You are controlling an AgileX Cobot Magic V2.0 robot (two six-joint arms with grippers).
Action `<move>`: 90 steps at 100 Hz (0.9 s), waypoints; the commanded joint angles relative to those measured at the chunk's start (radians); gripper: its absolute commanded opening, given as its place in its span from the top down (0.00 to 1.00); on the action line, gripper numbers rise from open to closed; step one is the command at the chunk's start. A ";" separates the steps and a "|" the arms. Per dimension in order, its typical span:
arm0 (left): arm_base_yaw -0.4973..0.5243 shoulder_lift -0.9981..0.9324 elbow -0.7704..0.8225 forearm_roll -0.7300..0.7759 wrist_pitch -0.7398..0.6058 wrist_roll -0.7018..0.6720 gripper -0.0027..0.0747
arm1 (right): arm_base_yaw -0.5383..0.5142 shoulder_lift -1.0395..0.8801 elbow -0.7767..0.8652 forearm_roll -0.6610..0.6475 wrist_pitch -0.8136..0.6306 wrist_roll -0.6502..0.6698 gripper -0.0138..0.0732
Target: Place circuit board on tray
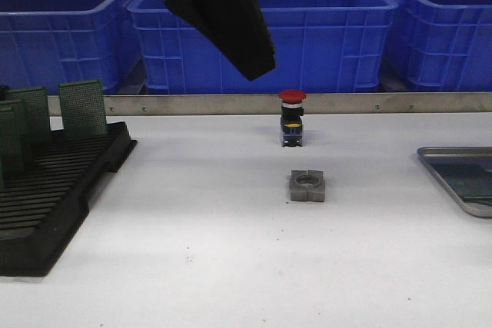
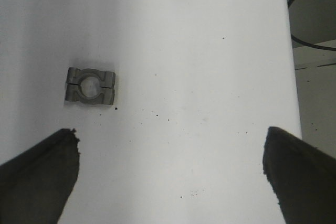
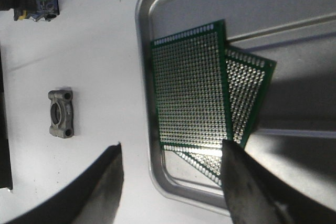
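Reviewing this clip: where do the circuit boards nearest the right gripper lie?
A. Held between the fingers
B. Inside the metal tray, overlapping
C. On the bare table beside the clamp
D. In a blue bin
B: the right wrist view shows two green circuit boards lying overlapped inside the tray.

We see the left gripper [image 1: 254, 63] raised high over the table, fingers [image 2: 39, 174] spread wide; the right gripper [image 3: 173, 182] is likewise parted, holding nothing.
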 commanded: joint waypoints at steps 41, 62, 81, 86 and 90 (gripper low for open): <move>-0.009 -0.085 -0.025 -0.034 -0.092 -0.123 0.11 | 0.030 -0.133 -0.022 0.032 -0.027 -0.016 0.27; -0.002 -0.155 -0.025 0.028 -0.200 -0.264 0.11 | 0.155 -0.317 -0.022 0.031 -0.171 -0.057 0.27; 0.082 -0.244 0.019 0.025 -0.317 -0.382 0.12 | 0.306 -0.510 -0.015 -0.002 -0.332 -0.105 0.27; 0.112 -0.278 0.053 0.023 -0.364 -0.397 0.12 | 0.342 -0.558 -0.002 -0.015 -0.381 -0.109 0.27; 0.137 -0.310 0.091 0.017 -0.406 -0.397 0.12 | 0.372 -0.592 0.010 -0.029 -0.422 -0.112 0.27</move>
